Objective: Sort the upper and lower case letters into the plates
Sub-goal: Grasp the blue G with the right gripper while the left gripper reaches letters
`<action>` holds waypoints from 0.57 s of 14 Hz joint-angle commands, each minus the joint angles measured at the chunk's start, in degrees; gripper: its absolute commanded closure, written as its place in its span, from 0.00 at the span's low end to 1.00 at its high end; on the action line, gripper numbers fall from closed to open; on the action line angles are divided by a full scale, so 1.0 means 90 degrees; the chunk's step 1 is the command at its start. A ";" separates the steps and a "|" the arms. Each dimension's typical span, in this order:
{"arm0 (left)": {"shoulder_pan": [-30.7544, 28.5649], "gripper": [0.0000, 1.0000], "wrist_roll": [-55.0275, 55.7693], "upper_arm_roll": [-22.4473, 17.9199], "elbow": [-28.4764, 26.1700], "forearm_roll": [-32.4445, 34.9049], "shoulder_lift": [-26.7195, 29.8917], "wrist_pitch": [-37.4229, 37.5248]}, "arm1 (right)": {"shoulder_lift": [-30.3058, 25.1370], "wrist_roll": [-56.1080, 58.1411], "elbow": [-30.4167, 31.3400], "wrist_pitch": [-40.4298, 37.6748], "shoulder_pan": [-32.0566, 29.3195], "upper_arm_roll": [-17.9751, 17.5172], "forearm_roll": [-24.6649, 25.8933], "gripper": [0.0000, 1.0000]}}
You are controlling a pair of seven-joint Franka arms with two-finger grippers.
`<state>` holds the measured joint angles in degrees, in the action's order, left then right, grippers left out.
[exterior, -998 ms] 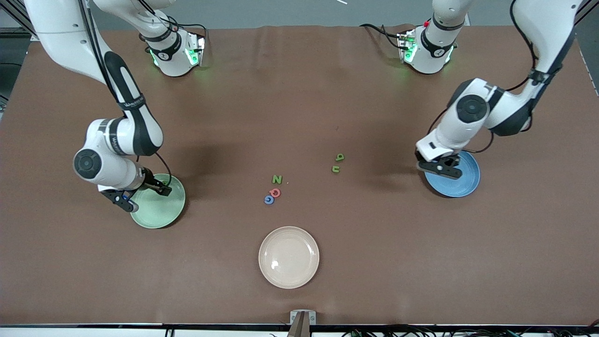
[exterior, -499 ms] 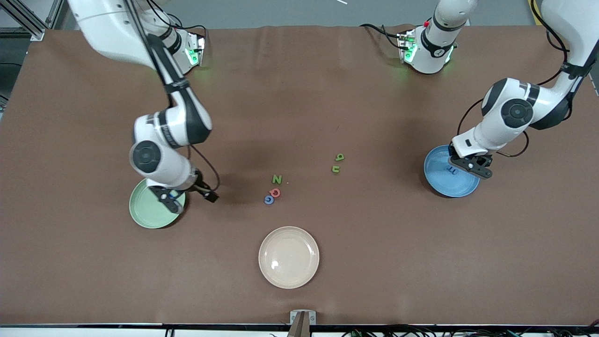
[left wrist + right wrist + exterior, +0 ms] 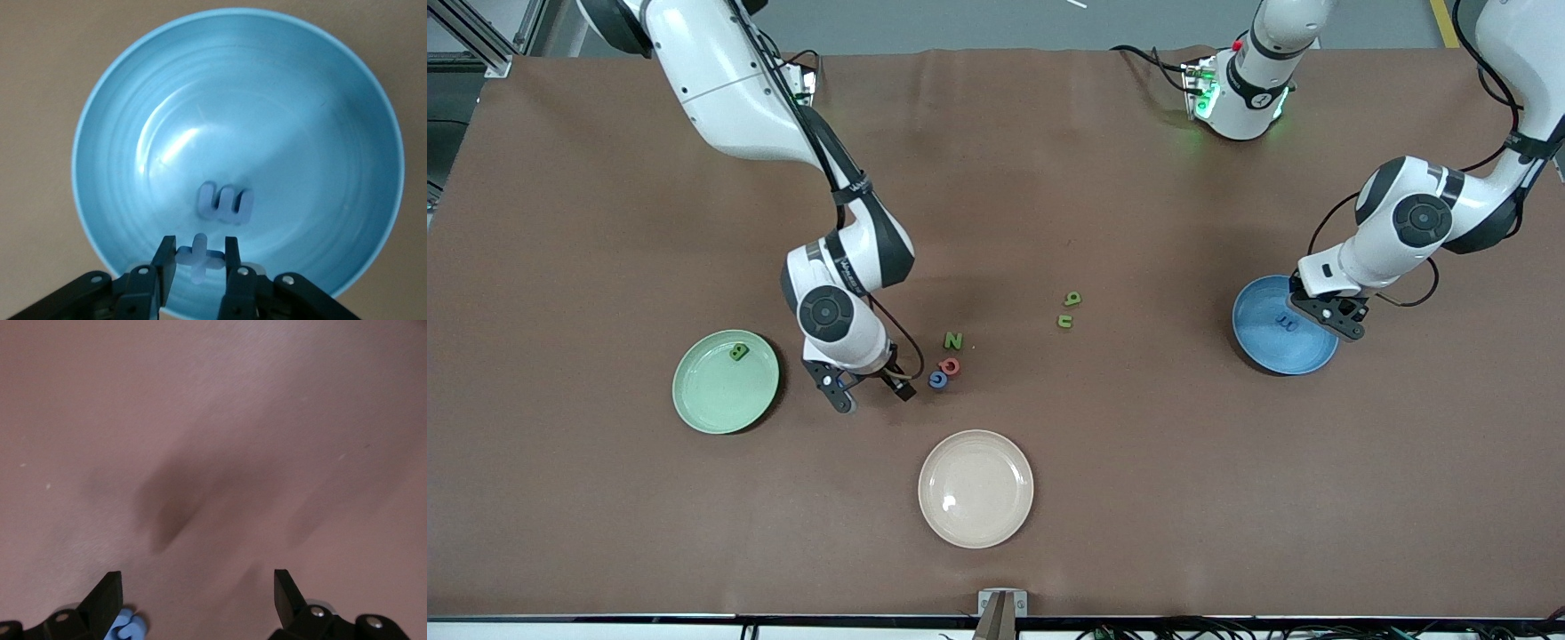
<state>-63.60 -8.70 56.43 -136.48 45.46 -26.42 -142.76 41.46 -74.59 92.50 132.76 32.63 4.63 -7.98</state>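
My right gripper is open and empty, low over the table beside a blue letter. That letter lies by one of its fingers in the right wrist view. A red letter and a green N lie close by. Two green letters lie farther toward the left arm's end. The mint plate holds a green letter. My left gripper is over the blue plate, shut on a pale blue cross-shaped letter. Another blue letter lies in that plate.
A cream plate stands nearer to the front camera than the red and blue letters. The mint plate is toward the right arm's end of the table and the blue plate toward the left arm's end.
My right gripper left the mint plate, where a green letter now lies, and moved over beside the blue letter. My left gripper shifted across the blue plate toward the left arm's end.
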 commanded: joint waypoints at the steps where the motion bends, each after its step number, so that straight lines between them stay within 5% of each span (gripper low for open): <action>1: -0.0023 0.79 0.0195 -0.0019 0.0144 0.0426 -0.0354 -0.0046 | 0.0422 -0.0295 -0.0608 -0.0083 0.0231 0.0091 0.0047 0.00; 7: -0.0033 0.73 0.0439 -0.0205 0.0233 0.1042 -0.0648 -0.0046 | 0.0960 -0.0842 -0.1137 -0.0083 0.0475 0.0100 0.0321 0.05; 8: -0.0033 0.46 0.0449 -0.0205 0.0233 0.1042 -0.0619 -0.0046 | 0.0970 -0.0843 -0.1146 -0.0073 0.0475 0.0100 0.0321 0.08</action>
<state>-63.63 -5.81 54.34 -134.73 53.27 -32.18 -142.77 49.10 -80.51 84.09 132.73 36.29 4.81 -6.10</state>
